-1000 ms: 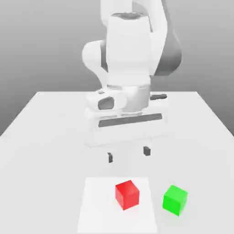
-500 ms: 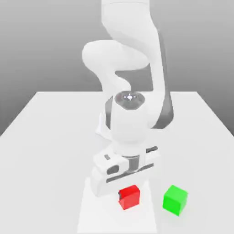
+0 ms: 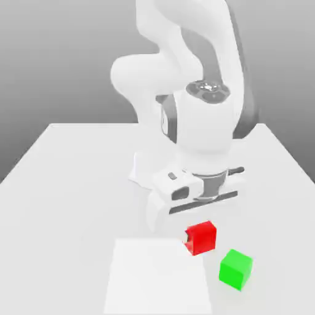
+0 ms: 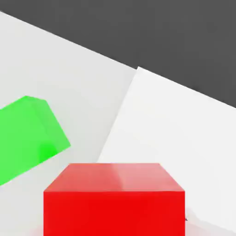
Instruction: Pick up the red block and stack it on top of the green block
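Nearest in the exterior view, a white square (image 3: 157,280) lies at the bottom of the frame, a little to the exterior view's left of the middle. Its lower edge almost meets the bottom of the picture.

The green block (image 3: 235,269) sits on the table (image 3: 67,227) in the lower right of the frame, just beside the square and apart from it. It is turned at an angle, so that one of its corners points toward the bottom of the picture.

A little farther back, the red block (image 3: 203,239) is in the lower part of the frame, to the exterior view's right of the middle. It appears above and to the exterior view's left of the green block, with a gap between the two, and it overlaps the upper right corner of the square in the picture. The gripper (image 3: 200,237) has its jaws closed on the red block, grasping it by its sides beneath the white hand. How high the block is over the table I cannot tell.

Behind this, the white arm (image 3: 206,132) bends up through the middle and upper right of the frame, with its base near the center. The pale table runs back to a straight far edge, and a grey background (image 3: 55,61) fills the top.

In the hand view, the red block is closest, with the green block and the white square beyond it, and a dark area past the table's edge.
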Robot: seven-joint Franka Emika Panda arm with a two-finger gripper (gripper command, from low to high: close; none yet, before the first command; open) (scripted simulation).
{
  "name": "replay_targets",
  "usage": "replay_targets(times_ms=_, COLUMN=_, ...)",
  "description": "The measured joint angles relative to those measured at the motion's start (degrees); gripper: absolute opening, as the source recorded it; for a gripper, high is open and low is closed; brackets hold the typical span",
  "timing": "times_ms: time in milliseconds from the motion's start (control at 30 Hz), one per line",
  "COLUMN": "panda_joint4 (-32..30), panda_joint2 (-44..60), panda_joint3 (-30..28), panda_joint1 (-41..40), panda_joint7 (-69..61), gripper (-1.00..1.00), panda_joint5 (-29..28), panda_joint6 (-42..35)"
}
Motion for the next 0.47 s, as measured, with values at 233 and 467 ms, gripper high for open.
replay_targets(times_ms=233, panda_joint4=2.95, panda_joint2=2.14, panda_joint3=2.2, panda_joint1=4.72, panda_joint7=14.31, gripper=-1.0, panda_joint5=-0.88, panda_joint6=-0.76)
replay_targets(times_ms=467, panda_joint4=3.38, panda_joint2=9.46, panda_joint3=1.47, panda_joint1=5.14, panda_joint7=15.79, gripper=1.0, panda_joint5=-2.22, panda_joint6=6.09)
